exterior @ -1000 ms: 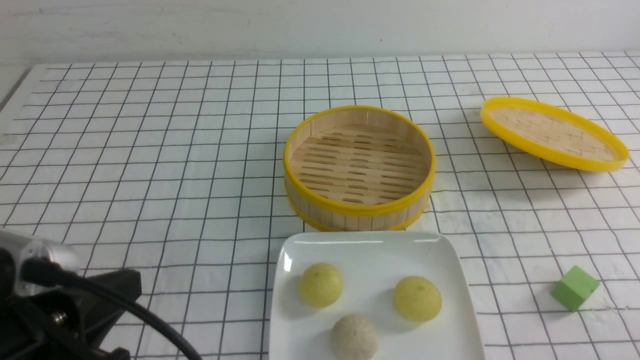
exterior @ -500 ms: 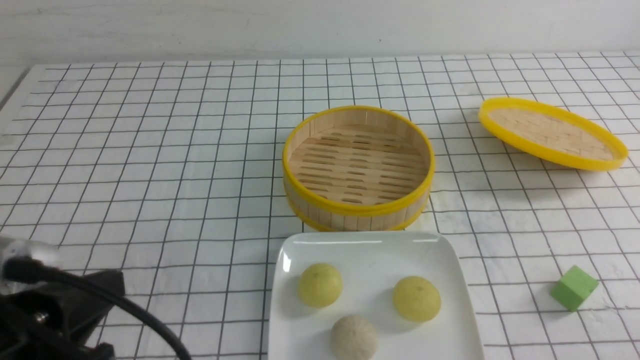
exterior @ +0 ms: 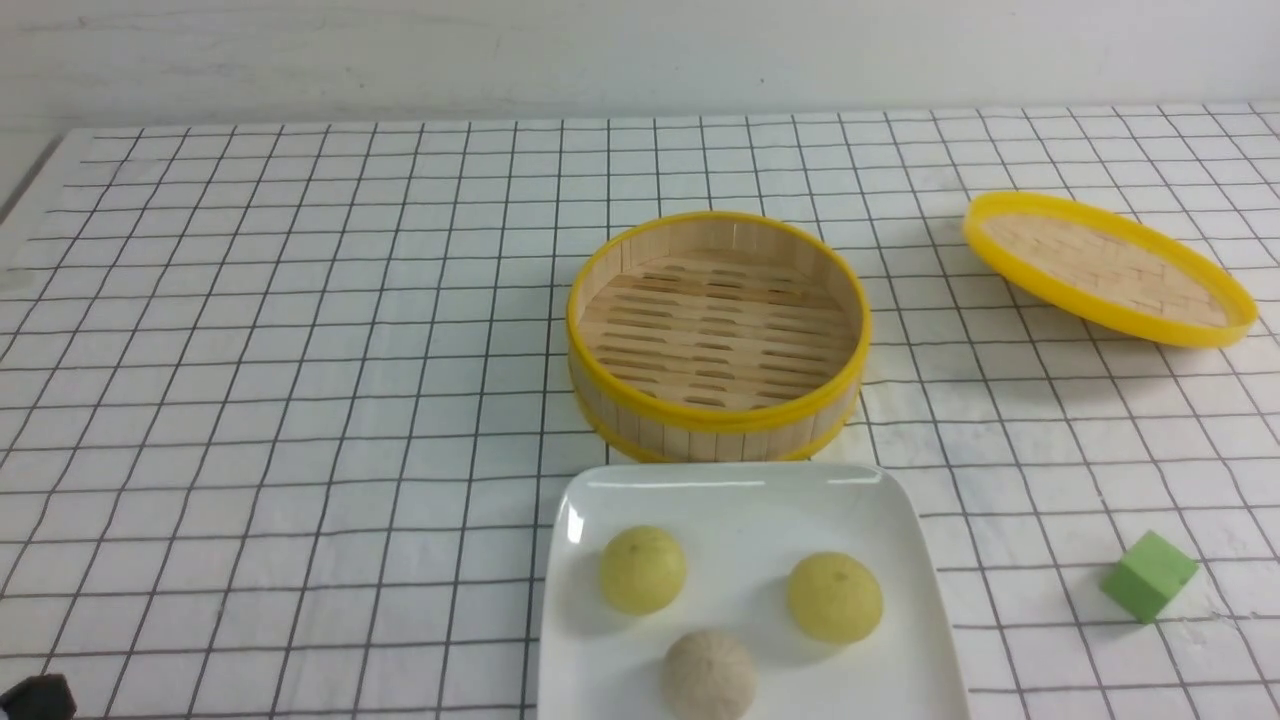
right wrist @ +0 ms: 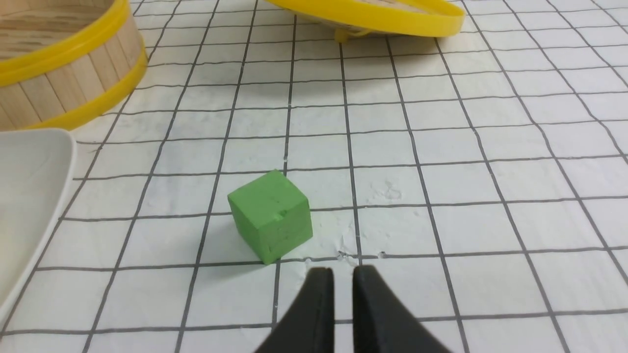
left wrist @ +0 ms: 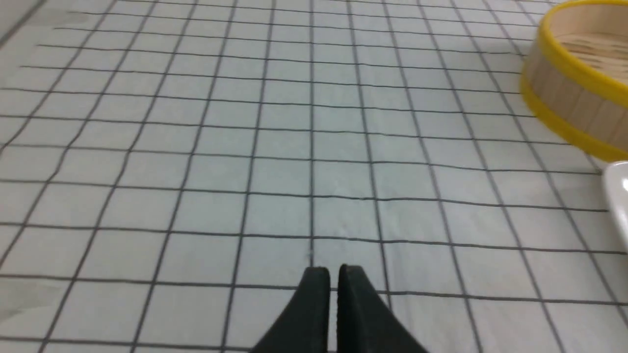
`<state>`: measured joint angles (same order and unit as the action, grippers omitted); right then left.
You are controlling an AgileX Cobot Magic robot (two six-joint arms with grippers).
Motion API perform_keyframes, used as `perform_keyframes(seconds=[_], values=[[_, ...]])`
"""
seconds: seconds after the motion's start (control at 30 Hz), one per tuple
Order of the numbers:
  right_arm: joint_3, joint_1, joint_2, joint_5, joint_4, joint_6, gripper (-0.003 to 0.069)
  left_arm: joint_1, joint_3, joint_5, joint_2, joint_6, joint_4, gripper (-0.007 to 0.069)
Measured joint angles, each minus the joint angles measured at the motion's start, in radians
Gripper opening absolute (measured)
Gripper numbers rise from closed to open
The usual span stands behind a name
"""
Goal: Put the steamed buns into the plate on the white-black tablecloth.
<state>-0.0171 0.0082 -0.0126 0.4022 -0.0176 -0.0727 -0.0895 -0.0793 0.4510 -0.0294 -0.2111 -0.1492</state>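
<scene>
We find all three buns on the plate, which lies on the tablecloth covering the counter, at the near edge of the front view. One yellow bun sits toward the plate's left, a second yellow bun toward its right, and the beige bun nearest us between them; none touch. The basket stands just behind the plate with nothing in it. Its lid rests tilted, well off to the right. A green cube lies to the right of the plate, apart from it.

The left fingers are nearly together, only a thin gap between the tips, holding nothing, above bare cloth. The right fingers show a narrow gap, also holding nothing, above the cloth, well short of the cube.
</scene>
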Motion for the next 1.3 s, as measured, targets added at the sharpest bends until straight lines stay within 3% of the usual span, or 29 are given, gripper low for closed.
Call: perform_keyframes(seconds=[0.23, 1.3], values=[[0.0, 0.0, 0.0, 0.0, 0.0, 0.0, 0.0098, 0.084, 0.09, -0.021, 0.04, 0.026, 0.015, 0.0054], [0.0, 0.0, 0.0, 0.0, 0.0, 0.0, 0.0131, 0.084, 0.098, -0.057, 0.041, 0.027, 0.02, 0.0081]])
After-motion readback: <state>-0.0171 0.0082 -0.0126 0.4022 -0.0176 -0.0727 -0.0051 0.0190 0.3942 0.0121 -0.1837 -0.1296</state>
